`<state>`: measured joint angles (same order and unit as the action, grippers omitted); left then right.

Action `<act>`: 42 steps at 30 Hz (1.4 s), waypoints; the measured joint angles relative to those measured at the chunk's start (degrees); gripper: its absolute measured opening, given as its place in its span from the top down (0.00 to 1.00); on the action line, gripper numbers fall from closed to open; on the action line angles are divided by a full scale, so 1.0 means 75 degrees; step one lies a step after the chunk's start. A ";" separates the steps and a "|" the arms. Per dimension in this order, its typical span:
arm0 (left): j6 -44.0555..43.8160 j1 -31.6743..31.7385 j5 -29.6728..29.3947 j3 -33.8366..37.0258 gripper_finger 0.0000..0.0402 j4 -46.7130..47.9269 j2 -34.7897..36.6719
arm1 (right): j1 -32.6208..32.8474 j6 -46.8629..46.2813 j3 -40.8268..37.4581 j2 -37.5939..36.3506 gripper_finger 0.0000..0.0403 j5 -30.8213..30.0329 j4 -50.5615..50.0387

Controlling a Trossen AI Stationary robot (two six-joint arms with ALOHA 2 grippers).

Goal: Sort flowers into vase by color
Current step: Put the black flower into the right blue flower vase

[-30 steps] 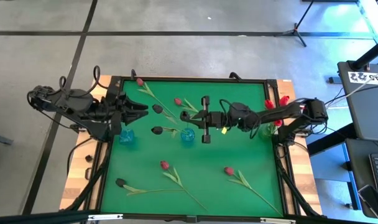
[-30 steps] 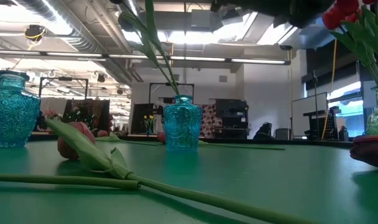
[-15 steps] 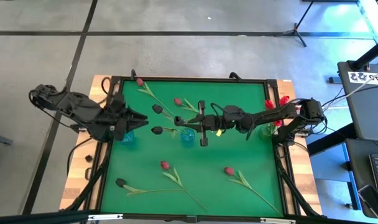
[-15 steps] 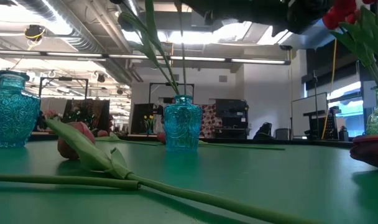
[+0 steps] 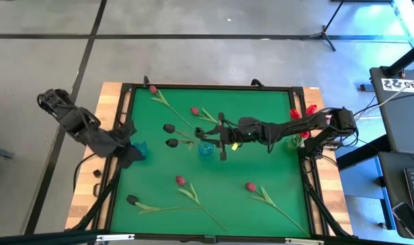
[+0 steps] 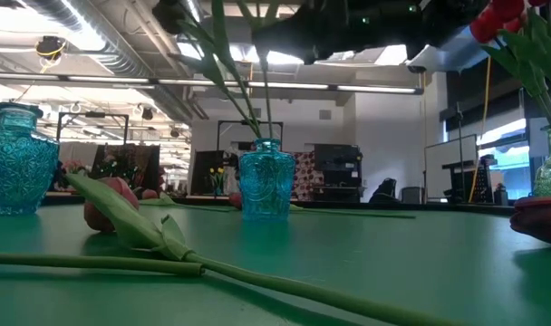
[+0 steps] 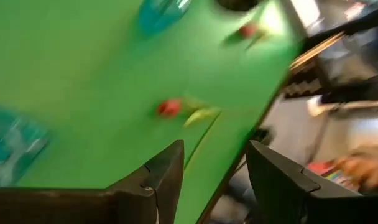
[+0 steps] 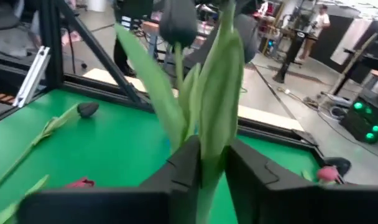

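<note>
Right tool puts a black flower into the middle blue vase

The right tool (image 5: 208,134) is letting go of the green stem of a black flower (image 8: 178,22) just above the middle blue vase (image 5: 205,150). The stem stands almost straight up, with its bud on top. Two black buds (image 5: 169,127) hang out past the tool, over the green table (image 5: 227,197). Behind the right arm, a clear vase (image 5: 293,141) holds red flowers (image 5: 295,113). The left tool (image 7: 211,180) is unclenched and grips nothing; a second blue vase (image 5: 138,148), which looks empty, stands just beside it. More flowers (image 5: 186,188) lie flat on the table.
</note>
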<state>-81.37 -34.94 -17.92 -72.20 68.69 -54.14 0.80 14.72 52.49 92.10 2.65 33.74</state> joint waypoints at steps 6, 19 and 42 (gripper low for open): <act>-0.0217 -0.0300 0.0806 0.0001 0.58 0.0521 -0.0527 | 0.0000 -0.0425 0.0003 -0.0595 0.62 -0.0291 -0.0796; 0.0947 -0.1549 0.1979 0.0003 0.58 0.0571 -0.2855 | 0.0734 -0.0882 0.1823 -0.1894 0.17 -0.1437 -0.5520; 0.1505 -0.3047 0.1182 0.0003 0.58 -0.1735 -0.6000 | 0.1887 -0.2437 0.3196 -0.2915 0.09 -0.3941 -0.8793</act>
<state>-70.08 -57.79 -9.05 -72.18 55.68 -99.14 14.95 -3.56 76.46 70.24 -26.91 -32.21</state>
